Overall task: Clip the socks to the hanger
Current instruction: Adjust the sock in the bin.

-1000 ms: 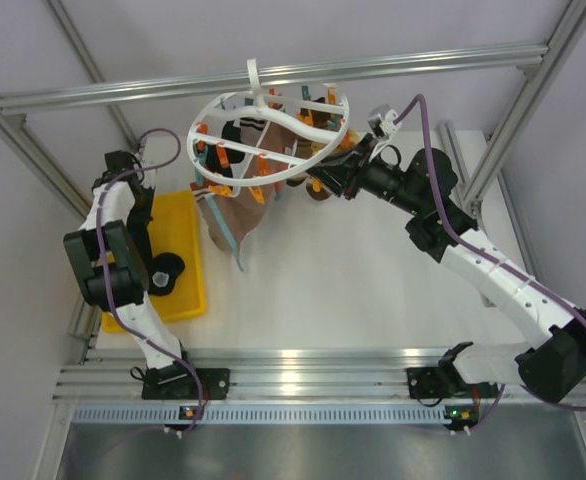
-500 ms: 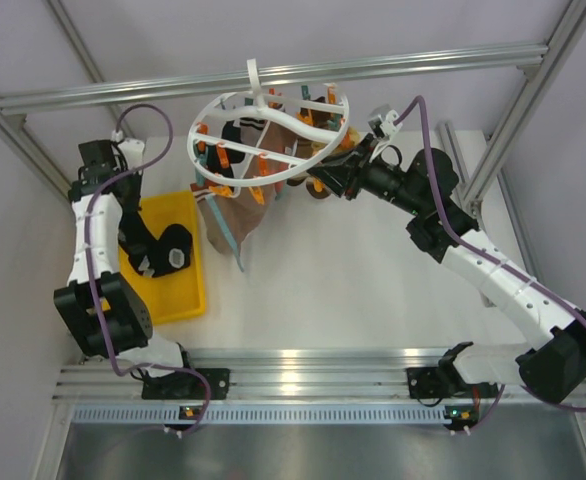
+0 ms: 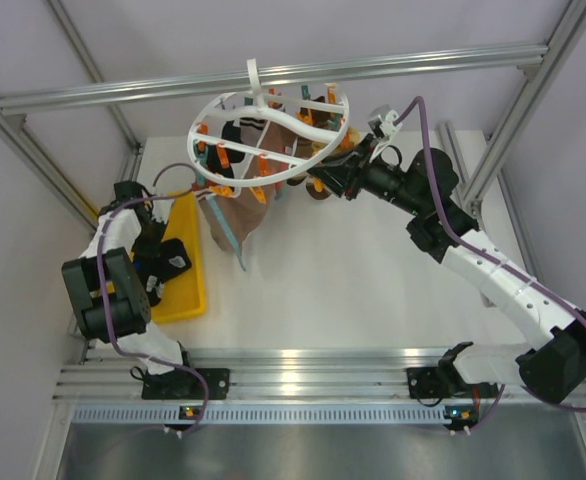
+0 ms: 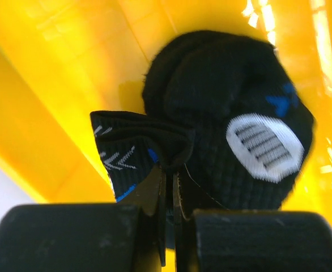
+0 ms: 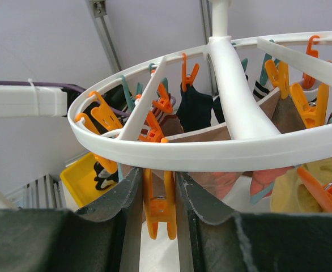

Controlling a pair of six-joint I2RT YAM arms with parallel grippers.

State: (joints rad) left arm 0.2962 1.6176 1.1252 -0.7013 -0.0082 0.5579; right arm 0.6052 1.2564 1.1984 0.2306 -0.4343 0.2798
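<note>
The hanger (image 3: 291,122) hangs at the back with brown socks (image 3: 235,215) and other socks clipped under it. My right gripper (image 3: 325,180) reaches in from the right. In the right wrist view, the right gripper (image 5: 159,173) is shut on an orange clip (image 5: 157,212) just below the white ring (image 5: 234,150). My left gripper (image 3: 165,264) is down in the yellow tray (image 3: 188,300). In the left wrist view, the left gripper (image 4: 170,175) is shut on a fold of a dark sock (image 4: 222,113) with a white patch.
The yellow tray (image 4: 52,85) sits at the table's left edge. Aluminium frame posts (image 3: 33,150) stand at the left and right, and a crossbar (image 3: 393,65) runs behind the hanger. White tabletop (image 3: 353,290) lies in front of the hanger.
The left arm's links have swung about above the tray and come lower, while its gripper stays at the dark sock. The right arm and the hanger have not moved.
</note>
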